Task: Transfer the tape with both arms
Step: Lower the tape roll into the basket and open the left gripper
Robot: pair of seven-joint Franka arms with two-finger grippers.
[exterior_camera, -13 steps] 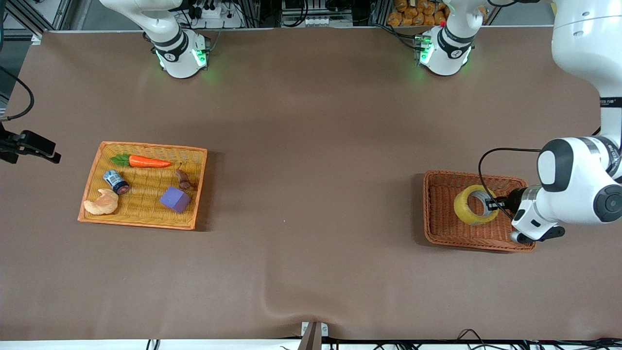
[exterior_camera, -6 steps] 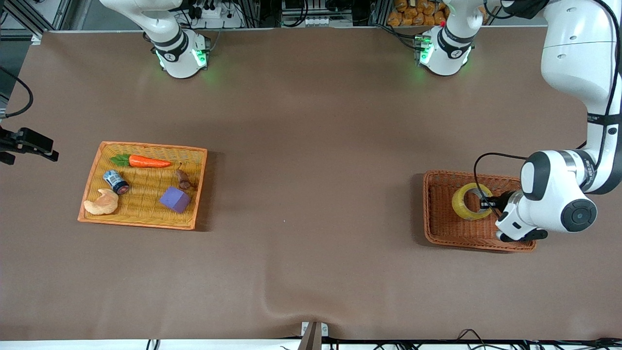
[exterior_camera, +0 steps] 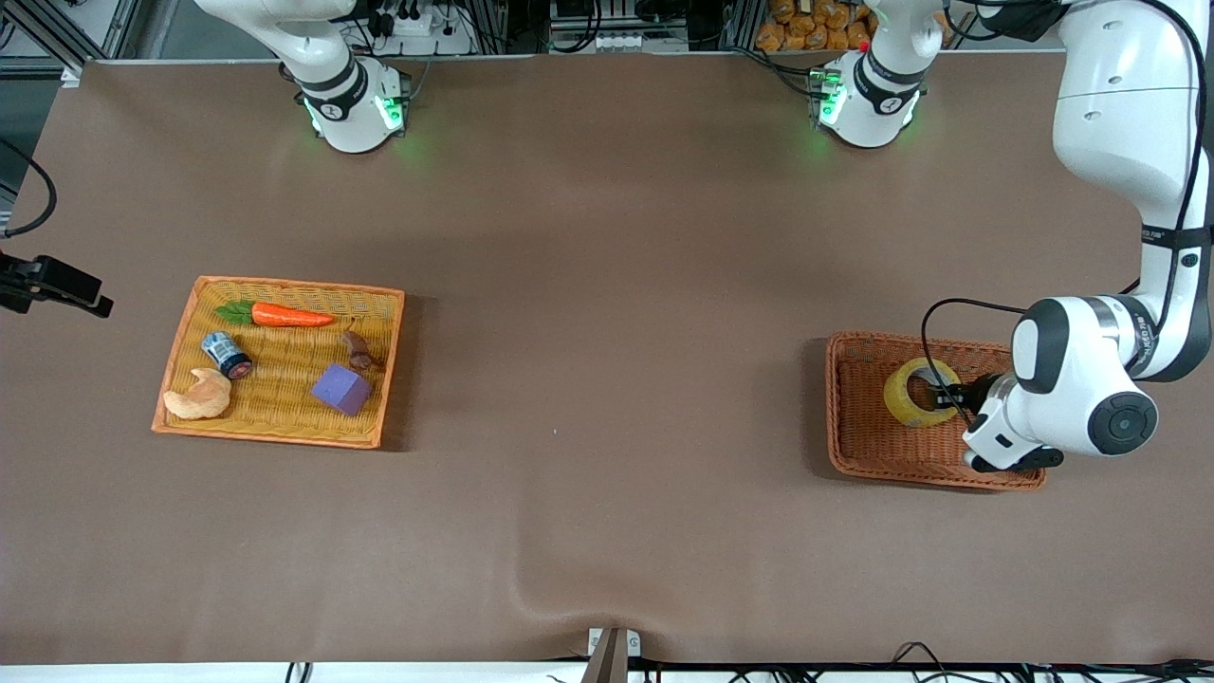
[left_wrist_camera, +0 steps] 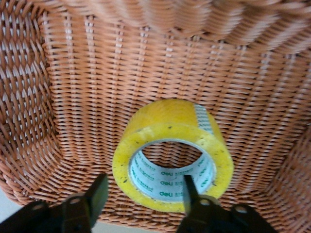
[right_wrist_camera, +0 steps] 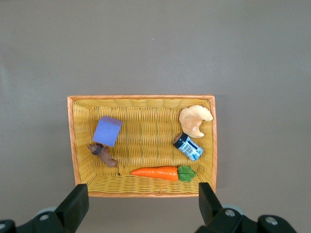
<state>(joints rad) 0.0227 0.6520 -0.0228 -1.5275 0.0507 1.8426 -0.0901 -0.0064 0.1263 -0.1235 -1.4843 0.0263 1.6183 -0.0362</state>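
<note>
The yellow tape roll (exterior_camera: 912,393) lies tilted in the brown wicker basket (exterior_camera: 858,446) at the left arm's end of the table. In the left wrist view the tape (left_wrist_camera: 165,121) fills the middle, its grey-white core facing the camera. My left gripper (exterior_camera: 953,394) is low in the basket and open (left_wrist_camera: 143,199). One finger (left_wrist_camera: 97,194) is outside the roll and the other finger (left_wrist_camera: 188,190) is at the core's rim. My right gripper (exterior_camera: 59,285) waits open (right_wrist_camera: 141,208), high over the table beside the yellow basket (exterior_camera: 180,379).
The yellow basket (right_wrist_camera: 77,145) holds a carrot (exterior_camera: 280,314), a small blue-white can (exterior_camera: 227,354), a croissant (exterior_camera: 197,396), a purple cube (exterior_camera: 341,389) and a small brown item (exterior_camera: 358,349). Brown table (exterior_camera: 607,332) lies between the two baskets.
The left arm has come down and drawn in toward the brown basket. The tape now shows smaller and lower in the basket. The right gripper has barely shifted.
</note>
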